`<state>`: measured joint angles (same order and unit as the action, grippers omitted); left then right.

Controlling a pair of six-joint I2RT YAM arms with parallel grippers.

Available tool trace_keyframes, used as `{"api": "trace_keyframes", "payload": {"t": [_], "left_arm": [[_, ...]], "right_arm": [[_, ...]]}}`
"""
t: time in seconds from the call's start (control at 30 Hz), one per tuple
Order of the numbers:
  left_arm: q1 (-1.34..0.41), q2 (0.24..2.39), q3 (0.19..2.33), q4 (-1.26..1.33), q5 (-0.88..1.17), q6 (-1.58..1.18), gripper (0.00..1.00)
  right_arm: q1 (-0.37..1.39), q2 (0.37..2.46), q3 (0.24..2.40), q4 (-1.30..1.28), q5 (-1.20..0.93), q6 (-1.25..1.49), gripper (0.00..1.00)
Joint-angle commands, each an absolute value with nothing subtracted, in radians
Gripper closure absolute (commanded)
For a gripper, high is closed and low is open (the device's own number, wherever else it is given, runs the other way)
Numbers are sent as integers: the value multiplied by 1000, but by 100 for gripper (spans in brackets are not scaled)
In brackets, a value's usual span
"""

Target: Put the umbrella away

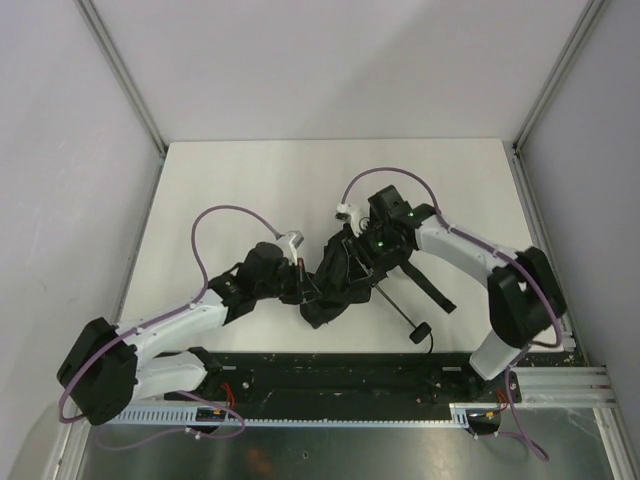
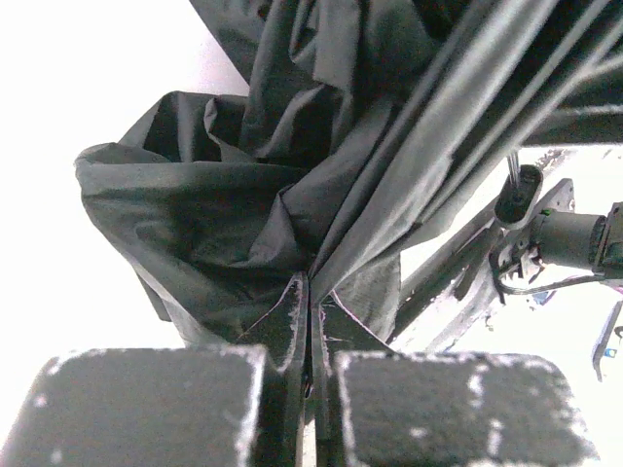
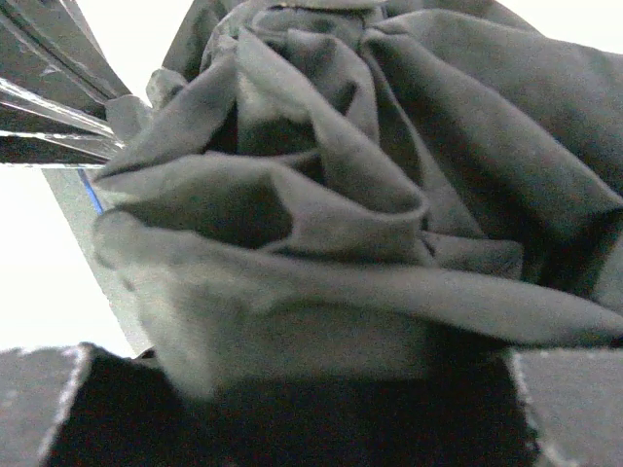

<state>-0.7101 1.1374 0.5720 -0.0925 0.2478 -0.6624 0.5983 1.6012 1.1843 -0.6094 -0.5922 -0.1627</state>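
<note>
Closest in, the left gripper (image 2: pixel 310 290) pinches a fold of the umbrella (image 2: pixel 243 195); the right gripper (image 3: pixel 302 389) clasps its bunched cloth. It lies mid-way across the table (image 1: pixel 250 180), handle (image 1: pixel 419 332) near-right. Best to gather folds evenly against the shaft without tearing.

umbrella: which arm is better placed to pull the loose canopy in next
Left, probably: the left gripper is shut on a fold of the umbrella, ready to pull it in. The right gripper holds bunched fabric between its fingers and is better used as the anchor.
</note>
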Motion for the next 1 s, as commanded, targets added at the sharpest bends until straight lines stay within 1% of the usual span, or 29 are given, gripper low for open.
{"api": "trace_keyframes", "payload": {"t": [0.0,0.1,0.17,0.23,0.37,0.43,0.5,0.53,0.63,0.7,0.8,0.87,0.97], "left_arm": [[-682,1085,484,-193,241,-649,100],[-637,999,466,-260,226,-639,99],[-610,927,477,-335,181,-627,89],[-596,844,494,-375,136,-627,75],[-585,724,553,-394,118,-672,40],[-583,695,603,-386,127,-673,24],[-583,683,648,-326,174,-645,9],[-582,687,672,-295,201,-628,5],[-582,731,736,-236,257,-593,1],[-582,755,761,-214,265,-602,5],[-583,757,761,-162,270,-637,10],[-582,743,756,-143,245,-657,9],[-582,706,754,-132,215,-661,5]], "right_arm": [[530,1688,1291,-660,-713,-279,100],[524,1719,1297,-682,-756,-301,100],[522,1724,1298,-693,-795,-313,100],[523,1718,1298,-698,-822,-320,100],[532,1687,1298,-679,-777,-296,100],[546,1661,1298,-658,-730,-266,100],[567,1635,1298,-629,-705,-238,100],[576,1623,1298,-616,-704,-227,100],[589,1589,1310,-582,-717,-181,100],[591,1567,1331,-578,-665,-149,100],[605,1521,1370,-591,-420,-122,100],[610,1492,1403,-610,-222,-115,100],[590,1461,1457,-626,69,-94,100]]}}
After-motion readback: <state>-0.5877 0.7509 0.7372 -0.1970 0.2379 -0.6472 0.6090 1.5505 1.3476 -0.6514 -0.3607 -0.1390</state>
